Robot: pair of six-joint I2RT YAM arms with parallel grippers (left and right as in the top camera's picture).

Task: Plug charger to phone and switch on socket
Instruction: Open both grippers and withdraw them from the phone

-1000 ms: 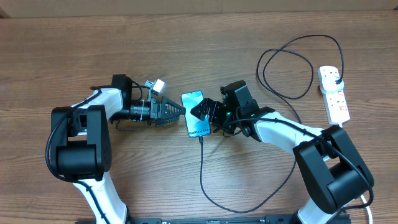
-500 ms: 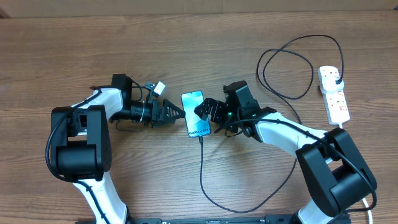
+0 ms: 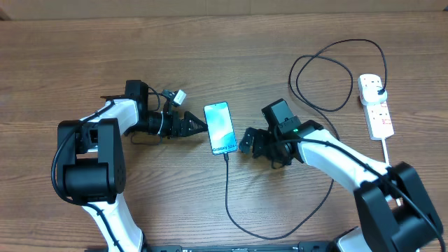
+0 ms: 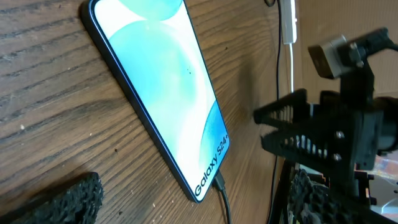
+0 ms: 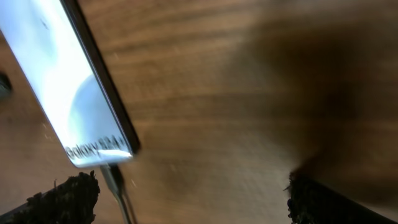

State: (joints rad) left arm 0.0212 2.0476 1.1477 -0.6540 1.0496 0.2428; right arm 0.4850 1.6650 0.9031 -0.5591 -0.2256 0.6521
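Wood-grain tabletop (image 3: 210, 42) fills the overhead view, and both arms are stretched low across it. The left arm (image 3: 112, 119) reaches in from the left, the right arm (image 3: 329, 150) from the right, and their tips face each other across the middle.

Over at the far right edge lies the socket (image 3: 376, 105), a white strip set lengthways, its thick white cord (image 3: 385, 143) trailing down toward the right arm's base. Whether its red switch is on, I can't tell from up here.

Centre stage, the phone (image 3: 220, 128) lies flat, screen up and glowing light blue, with "Galaxy" readable at its lower end in the left wrist view.

Now the charger (image 3: 227, 189): a thin black line drops from the phone, sweeps in a big curve along the near edge, loops up at the right and ends at the socket. Its plug (image 3: 379, 86) sits in the strip's far outlet. Its connector tip (image 3: 226, 155) meets the phone's bottom edge and looks seated in the port.

The left hand (image 3: 199, 127) sits just left of the phone, spread wide and gripping nothing. The right hand (image 3: 245, 140) is just right of the phone's lower corner, fingers (image 5: 68, 196) wide apart over bare wood.
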